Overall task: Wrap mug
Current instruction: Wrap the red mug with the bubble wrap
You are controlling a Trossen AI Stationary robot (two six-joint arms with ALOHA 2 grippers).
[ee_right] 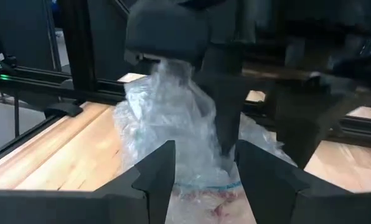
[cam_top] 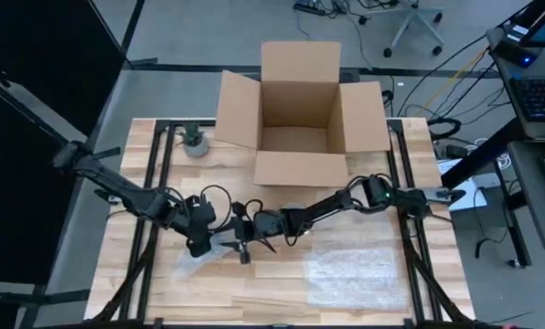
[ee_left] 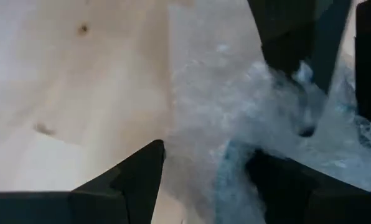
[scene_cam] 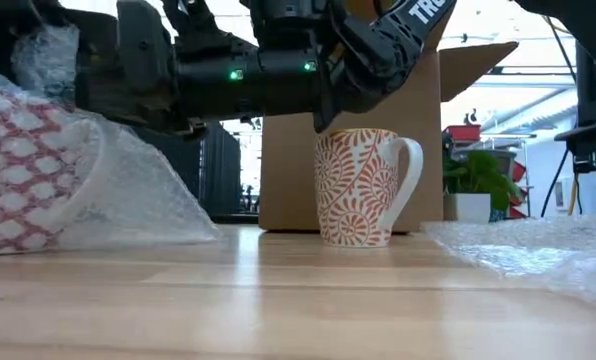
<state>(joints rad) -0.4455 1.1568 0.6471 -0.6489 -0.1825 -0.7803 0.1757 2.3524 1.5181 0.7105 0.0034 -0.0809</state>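
A red-patterned mug point(scene_cam: 33, 170) swathed in bubble wrap point(cam_top: 204, 258) is seen lying on its side nearest the low camera, on the wooden table point(cam_top: 282, 283). The wrap is pinched by the right gripper. The left gripper, fingers parted, is held just beside the bundle. Farther back, a second mug point(scene_cam: 363, 187) is stood upright before an open cardboard box point(cam_top: 300, 114).

Two dark, matte black jointed arms with thin black cables looped alongside; small green indicator lights glowing on one link point(scene_cam: 236, 74); white lettering point(scene_cam: 428, 10) on another; angular black fingers point(ee_right: 154, 171).
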